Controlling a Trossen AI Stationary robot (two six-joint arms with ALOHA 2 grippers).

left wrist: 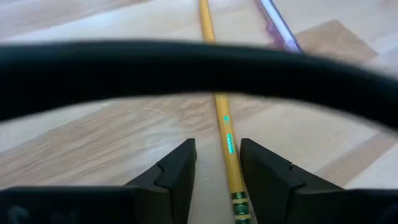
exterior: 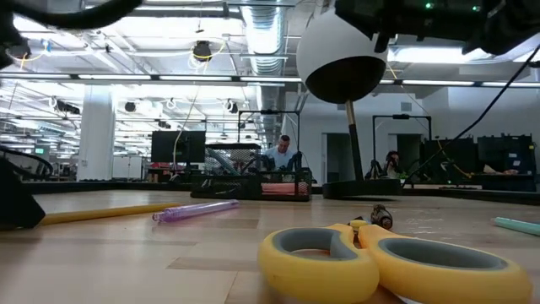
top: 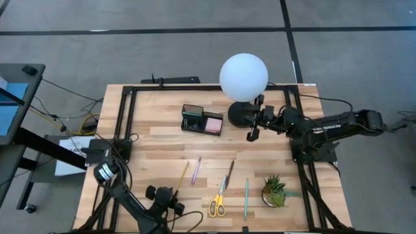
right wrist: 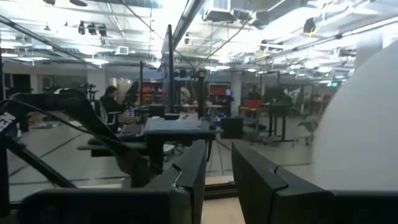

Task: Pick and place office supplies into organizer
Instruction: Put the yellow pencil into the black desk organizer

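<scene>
My left gripper is open and low over the table near its front edge. Its fingers stand on either side of the eraser end of a yellow pencil without clearly touching it. A purple pen, a dark pen, yellow-handled scissors and a teal pen lie flat on the table. The black organizer stands farther back with a pink sticky-note pad in its tray. My right gripper is level, empty and open by a narrow gap beside the lamp's white globe.
A white globe lamp on a black base stands right of the organizer, close to my right gripper. A small green potted plant stands at the front right. A black frame runs along the table's edges.
</scene>
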